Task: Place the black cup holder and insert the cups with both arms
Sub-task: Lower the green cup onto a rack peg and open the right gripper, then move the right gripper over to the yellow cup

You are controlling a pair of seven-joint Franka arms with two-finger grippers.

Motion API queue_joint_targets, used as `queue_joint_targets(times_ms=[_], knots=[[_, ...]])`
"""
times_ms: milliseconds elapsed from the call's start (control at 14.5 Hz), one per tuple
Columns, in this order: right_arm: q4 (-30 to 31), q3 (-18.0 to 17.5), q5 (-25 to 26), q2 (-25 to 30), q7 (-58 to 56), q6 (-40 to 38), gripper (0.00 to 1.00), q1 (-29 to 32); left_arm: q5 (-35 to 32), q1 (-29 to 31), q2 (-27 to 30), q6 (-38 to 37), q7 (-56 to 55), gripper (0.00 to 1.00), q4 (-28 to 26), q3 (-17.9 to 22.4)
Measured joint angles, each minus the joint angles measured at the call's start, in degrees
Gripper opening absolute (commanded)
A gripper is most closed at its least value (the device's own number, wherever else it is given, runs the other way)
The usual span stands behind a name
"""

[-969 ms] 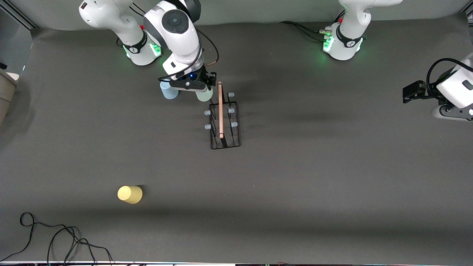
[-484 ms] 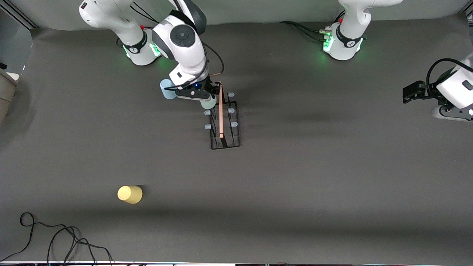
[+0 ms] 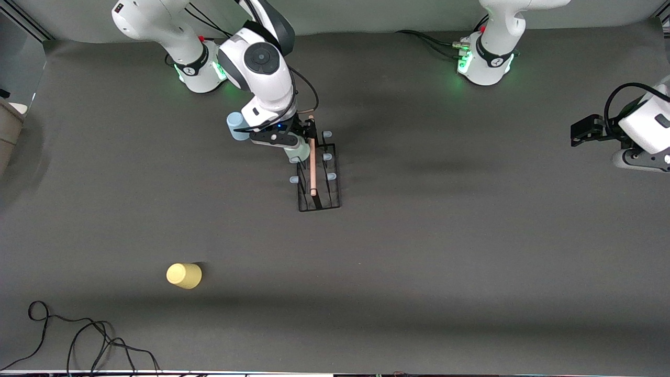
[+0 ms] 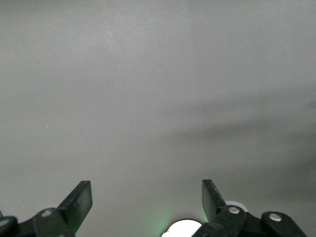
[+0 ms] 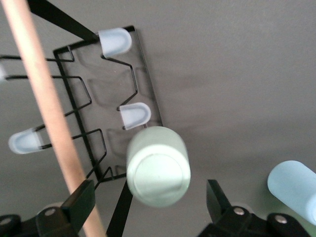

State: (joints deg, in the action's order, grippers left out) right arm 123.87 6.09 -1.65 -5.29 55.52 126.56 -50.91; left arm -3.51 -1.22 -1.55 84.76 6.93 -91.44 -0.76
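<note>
Right gripper (image 5: 148,202) fingers wide apart, green cup (image 5: 158,167) sits on peg of black cup holder (image 3: 318,178) near counter's top edge; pulling away may knock cup off

Left gripper (image 4: 146,200) fingers open, holding nothing, waits at counter's side edge

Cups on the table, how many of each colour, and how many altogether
Small pale blue plastic cup: 1
Small pale sage green plastic cup, on a peg of the black wire cup holder: 1
Small yellow plastic cup: 1
Total: 3 cups
</note>
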Motion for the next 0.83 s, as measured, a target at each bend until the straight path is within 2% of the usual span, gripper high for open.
queue_joint_targets(times_ms=[138, 277, 415, 692, 830], knots=[[-5.1, 0.6, 0.0, 1.7, 0.0, -6.8, 1.0, 0.2, 0.0, 0.0, 0.0, 0.0, 0.0, 0.99, 0.0, 0.0], [-8.9, 3.5, 0.2, 3.3, -1.6, -10.9, 1.0, 0.2, 0.0, 0.0, 0.0, 0.0, 0.0, 0.99, 0.0, 0.0], [-10.7, 9.5, 0.2, 3.7, -8.7, -11.4, 1.0, 0.3, 0.0, 0.0, 0.0, 0.0, 0.0, 1.0, 0.0, 0.0], [-14.1, 25.3, 0.0, 1.0, -29.1, -11.0, 1.0, 1.3, 0.0, 0.1, 0.0, 0.0, 0.0, 1.0, 0.1, -0.1], [-17.2, 29.4, -2.3, -2.4, -37.9, -10.9, 1.0, 3.1, 0.0, 0.1, 0.0, 0.0, 0.0, 1.0, 0.1, -0.1]])
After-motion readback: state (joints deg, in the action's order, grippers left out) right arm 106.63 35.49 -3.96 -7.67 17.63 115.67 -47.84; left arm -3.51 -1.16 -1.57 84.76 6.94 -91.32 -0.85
